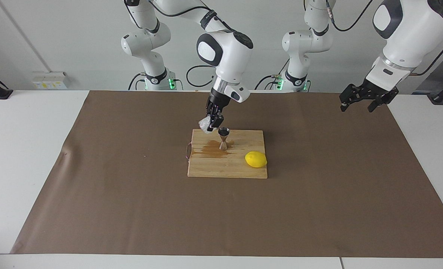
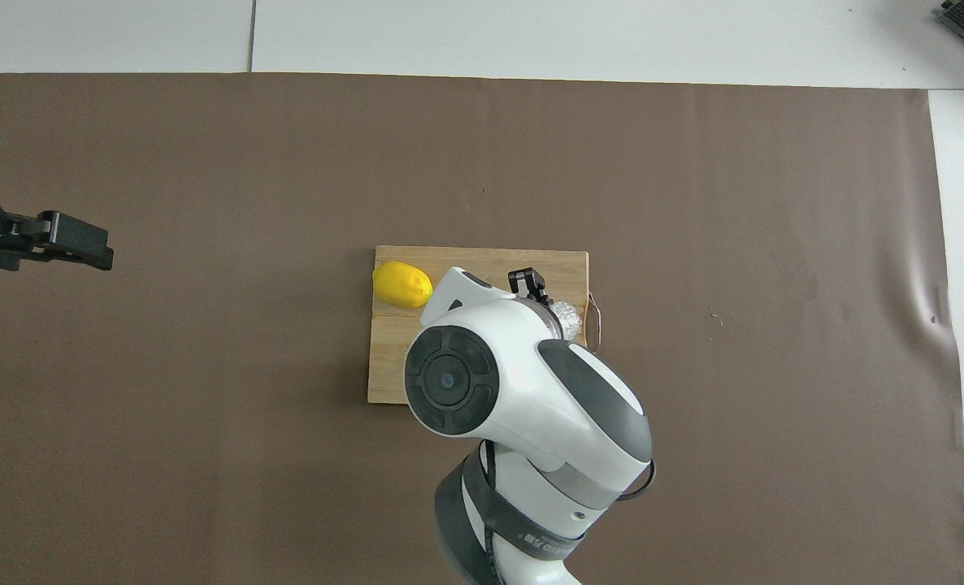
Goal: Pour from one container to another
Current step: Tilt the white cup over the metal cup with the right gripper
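Glass cup (image 1: 205, 124), tilted, sits clamped in my right gripper (image 1: 213, 121) above the cutting board's (image 1: 225, 170) edge, just beside the jigger (image 1: 223, 138) standing on the board amid a brown spill (image 1: 208, 150). Swinging sideways could clip and topple the jigger; leftover liquid may drip. My left gripper (image 1: 363, 98) waits open over the mat (image 1: 318, 209).

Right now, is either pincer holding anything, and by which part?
The right pincer grips the textured glass cup by its side wall, over the cutting board beside the steel jigger. The left pincer is open and empty.
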Robot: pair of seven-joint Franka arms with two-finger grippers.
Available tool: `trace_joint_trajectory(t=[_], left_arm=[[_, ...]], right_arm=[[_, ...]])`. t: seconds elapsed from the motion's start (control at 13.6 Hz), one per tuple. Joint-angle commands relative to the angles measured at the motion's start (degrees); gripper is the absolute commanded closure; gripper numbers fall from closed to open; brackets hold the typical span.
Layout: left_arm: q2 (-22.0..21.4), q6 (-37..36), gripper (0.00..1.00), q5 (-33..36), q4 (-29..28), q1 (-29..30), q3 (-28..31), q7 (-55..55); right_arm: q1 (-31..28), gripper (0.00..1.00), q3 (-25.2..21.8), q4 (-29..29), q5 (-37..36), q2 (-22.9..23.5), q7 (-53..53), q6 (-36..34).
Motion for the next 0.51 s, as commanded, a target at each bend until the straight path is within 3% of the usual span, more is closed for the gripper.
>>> trace_joint_trajectory(t=[0.0,0.44], left_arm=[[0.2,0.4,0.00,-0.4,0.3,0.3,0.1,0.5],[0.0,-0.1,0.00,0.4,0.3,0.3,0.0,1.6]], right_arm=[[-3.9,1.00,0.7,-2.3,5.4,-1.2,-4.9,3.1],[-15.9,1.00,0.6,-8.9,15.9,-1.8,-19.1,12.3]])
